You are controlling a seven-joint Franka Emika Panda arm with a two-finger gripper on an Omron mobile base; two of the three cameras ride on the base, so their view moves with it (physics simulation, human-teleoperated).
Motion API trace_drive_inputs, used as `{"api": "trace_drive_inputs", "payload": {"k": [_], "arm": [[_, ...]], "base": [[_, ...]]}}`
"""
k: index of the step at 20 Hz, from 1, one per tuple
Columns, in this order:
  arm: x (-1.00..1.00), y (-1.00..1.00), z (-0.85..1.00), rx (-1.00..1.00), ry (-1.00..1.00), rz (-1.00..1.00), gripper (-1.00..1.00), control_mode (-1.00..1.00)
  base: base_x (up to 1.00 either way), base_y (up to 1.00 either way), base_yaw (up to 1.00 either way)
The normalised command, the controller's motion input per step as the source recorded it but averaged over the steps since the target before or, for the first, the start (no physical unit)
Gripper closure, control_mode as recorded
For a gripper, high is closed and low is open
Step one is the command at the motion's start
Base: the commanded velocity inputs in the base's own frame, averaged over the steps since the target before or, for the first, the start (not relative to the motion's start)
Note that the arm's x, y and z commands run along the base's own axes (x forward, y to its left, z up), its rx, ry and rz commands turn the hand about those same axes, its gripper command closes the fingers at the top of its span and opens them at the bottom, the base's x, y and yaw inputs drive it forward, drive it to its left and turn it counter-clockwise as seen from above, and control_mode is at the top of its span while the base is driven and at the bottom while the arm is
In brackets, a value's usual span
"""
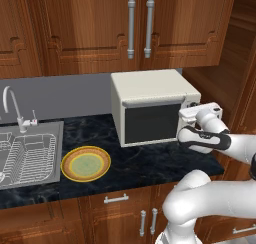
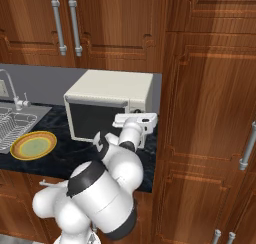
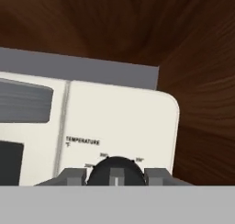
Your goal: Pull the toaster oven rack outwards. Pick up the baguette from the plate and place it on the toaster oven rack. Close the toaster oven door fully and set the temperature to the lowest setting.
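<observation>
Countertop toaster oven [image 1: 150, 108] — pincer [image 3: 115, 176] straddles its temperature knob [image 3: 115, 170].

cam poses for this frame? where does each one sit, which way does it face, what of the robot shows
Left base view: behind-left of the arm, facing the oven, plate and sink; arm at lower right.
Right base view: behind-right, same counter; arm at lower left.
Hand view: on the hand, facing the oven's temperature knob, fingertips either side.
Both base views share oven, plate, sink.

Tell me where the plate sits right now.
The plate lies on the dark counter, between the sink on its left and the closed toaster oven on its right, near the counter's front edge.
</observation>
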Motion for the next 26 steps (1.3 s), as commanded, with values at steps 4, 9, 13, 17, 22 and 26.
{"api": "trace_drive_inputs", "payload": {"k": [4, 9, 13, 17, 22, 26], "arm": [[0.00, 0.00, -0.08, -0.16, 0.00, 0.00, 1.00, -1.00], [0.00, 0.00, -0.08, -0.19, 0.00, 0.00, 1.00, -1.00], [0.00, 0.00, -0.12, -0.19, 0.04, 0.00, 1.00, -1.00], [0.00, 0.01, -0.10, -0.19, 0.06, 0.00, 1.00, -1.00], [0.00, 0.00, -0.04, -0.20, 0.09, 0.00, 1.00, -1.00], [0.00, 0.00, -0.04, -0.19, 0.10, 0.00, 1.00, -1.00]], "base": [[0.00, 0.00, 0.00], [0.00, 0.00, 0.00], [0.00, 0.00, 0.00], [0.00, 0.00, 0.00], [0.00, 0.00, 0.00], [0.00, 0.00, 0.00]]}}
